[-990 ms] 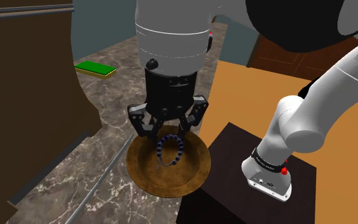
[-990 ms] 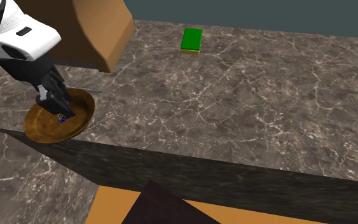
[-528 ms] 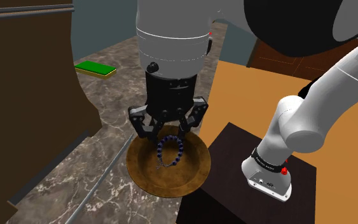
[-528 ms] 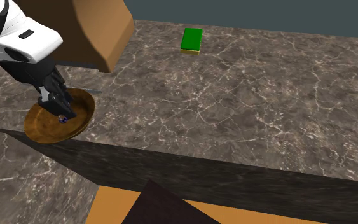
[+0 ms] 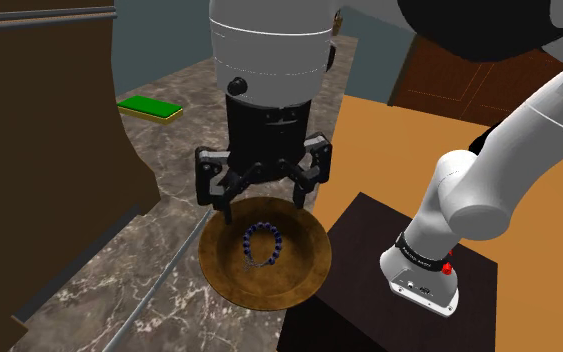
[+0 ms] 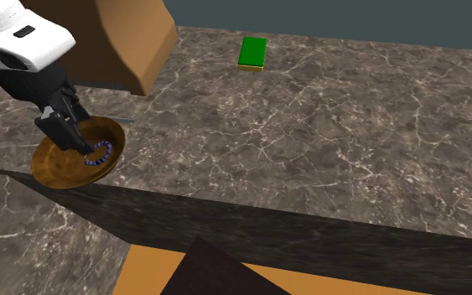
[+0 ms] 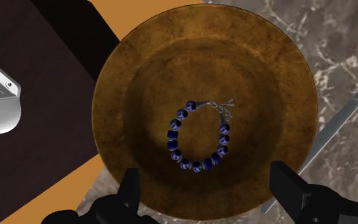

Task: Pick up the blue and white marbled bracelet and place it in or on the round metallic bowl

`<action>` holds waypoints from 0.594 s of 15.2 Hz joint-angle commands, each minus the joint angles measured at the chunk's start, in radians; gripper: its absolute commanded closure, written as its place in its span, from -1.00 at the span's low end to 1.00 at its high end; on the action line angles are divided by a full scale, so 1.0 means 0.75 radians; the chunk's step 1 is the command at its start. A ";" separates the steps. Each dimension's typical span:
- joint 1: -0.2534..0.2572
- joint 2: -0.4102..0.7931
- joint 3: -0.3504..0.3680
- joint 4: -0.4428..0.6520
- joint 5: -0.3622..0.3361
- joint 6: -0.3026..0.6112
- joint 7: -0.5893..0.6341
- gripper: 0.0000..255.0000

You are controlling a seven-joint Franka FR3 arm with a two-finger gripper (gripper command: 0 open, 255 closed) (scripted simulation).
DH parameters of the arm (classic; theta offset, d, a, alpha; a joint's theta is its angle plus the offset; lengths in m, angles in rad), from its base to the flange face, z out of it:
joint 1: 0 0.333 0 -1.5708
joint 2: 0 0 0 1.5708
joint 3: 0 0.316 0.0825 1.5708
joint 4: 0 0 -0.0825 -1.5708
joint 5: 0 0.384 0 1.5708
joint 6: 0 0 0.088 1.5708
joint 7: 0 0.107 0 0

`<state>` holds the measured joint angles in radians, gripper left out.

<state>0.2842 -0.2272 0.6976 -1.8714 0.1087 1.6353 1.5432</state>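
Now, in the shoulder view, the all-black two-finger gripper (image 5: 265,205) hangs spread wide above the round bronze-brown bowl (image 5: 219,275), and the dark blue, white-flecked beaded bracelet (image 5: 246,243) lies flat near the bowl's middle. In the second exterior view, the bowl rests on a dark marbled counter (image 6: 309,126). In the wrist view, the bracelet lies free, touching neither finger.

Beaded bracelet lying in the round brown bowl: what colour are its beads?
Beaded bracelet: dark blue beads with pale flecks; clearest in the wrist view.
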 commanded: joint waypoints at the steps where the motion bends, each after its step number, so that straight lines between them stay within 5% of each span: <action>1: -0.004 0.016 0.000 0.097 -0.011 -0.085 0.008 -1.00; 9: -0.006 0.028 0.003 0.143 -0.018 -0.120 0.014 -1.00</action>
<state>0.2800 -0.2064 0.6998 -1.7649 0.0955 1.5454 1.5538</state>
